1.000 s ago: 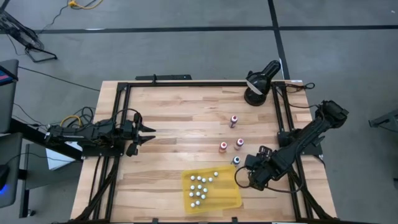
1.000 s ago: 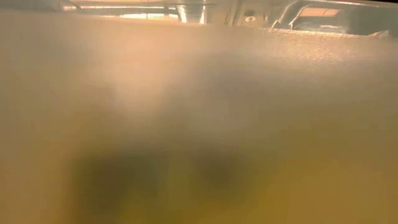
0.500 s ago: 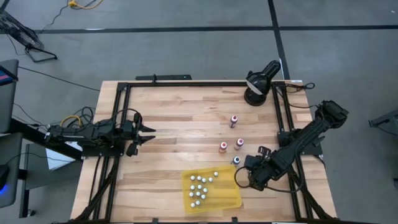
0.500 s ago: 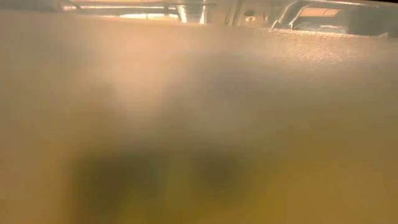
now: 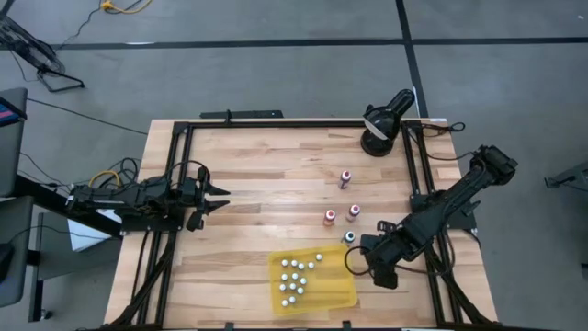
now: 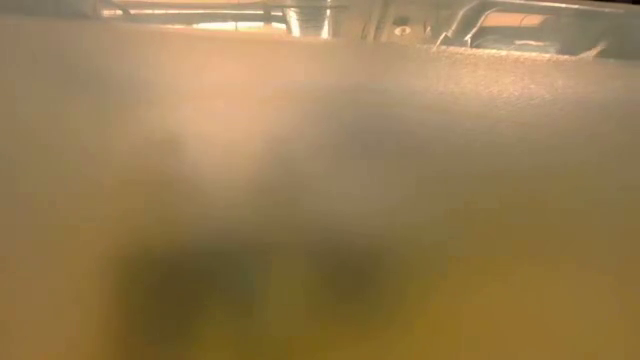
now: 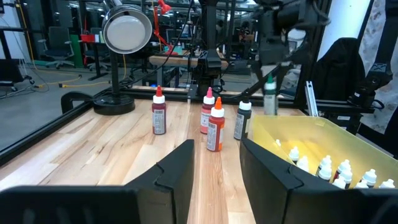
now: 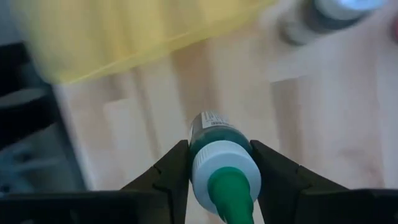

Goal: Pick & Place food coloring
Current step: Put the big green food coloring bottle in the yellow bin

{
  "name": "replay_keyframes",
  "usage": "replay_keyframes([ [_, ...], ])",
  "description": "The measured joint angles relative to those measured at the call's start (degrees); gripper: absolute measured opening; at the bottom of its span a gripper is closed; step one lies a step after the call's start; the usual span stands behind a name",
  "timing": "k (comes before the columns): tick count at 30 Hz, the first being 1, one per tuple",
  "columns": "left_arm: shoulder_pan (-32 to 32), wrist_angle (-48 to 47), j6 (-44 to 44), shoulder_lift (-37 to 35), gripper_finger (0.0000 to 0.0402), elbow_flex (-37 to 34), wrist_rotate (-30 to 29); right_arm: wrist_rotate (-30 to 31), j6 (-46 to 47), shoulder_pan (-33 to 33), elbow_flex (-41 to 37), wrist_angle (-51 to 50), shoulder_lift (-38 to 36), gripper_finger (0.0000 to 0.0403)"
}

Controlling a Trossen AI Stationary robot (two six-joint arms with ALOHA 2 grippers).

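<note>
Fingers [image 8: 179, 163] of the right gripper [image 8: 219, 163] pinch a green-capped bottle [image 8: 219, 149] beside the yellow tray [image 5: 342, 292]; light, rigid, smooth, best held mid-body.

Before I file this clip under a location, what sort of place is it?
Probably a robotics lab or workshop: a wooden bench in a black metal frame, bare concrete floor with cables, and office chairs in the background.

robotics lab: framed workbench [image 5: 266, 175], equipment racks [image 7: 56, 31] behind.
</note>
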Motion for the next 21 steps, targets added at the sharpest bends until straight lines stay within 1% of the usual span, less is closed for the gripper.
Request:
replay_keyframes([
  [4, 0.0, 0.0, 0.0, 0.0, 0.0121, 0.0, 0.0, -5.0, -2.9, -0.4, 2.1, 0.0, -2.1, 0.013],
  [7, 0.0, 0.0, 0.0, 0.0, 0.0121, 0.0, 0.0, -6.7, -4.0, -0.7, 4.1, 0.1, -3.7, 0.013],
  [14, 0.0, 0.0, 0.0, 0.0, 0.0121, 0.0, 0.0, -6.5, -4.5, -1.7, 9.5, 0.4, -4.8, 0.013],
  [17, 0.0, 0.0, 0.0, 0.0, 0.0121, 0.0, 0.0, -5.2, -6.3, -2.3, 11.5, 0.9, -4.8, 0.0129],
  [21, 0.0, 0.0, 0.0, 0.0, 0.0121, 0.0, 0.0, -3.7, -10.1, -3.9, 14.2, 0.6, -2.7, 0.0132],
])
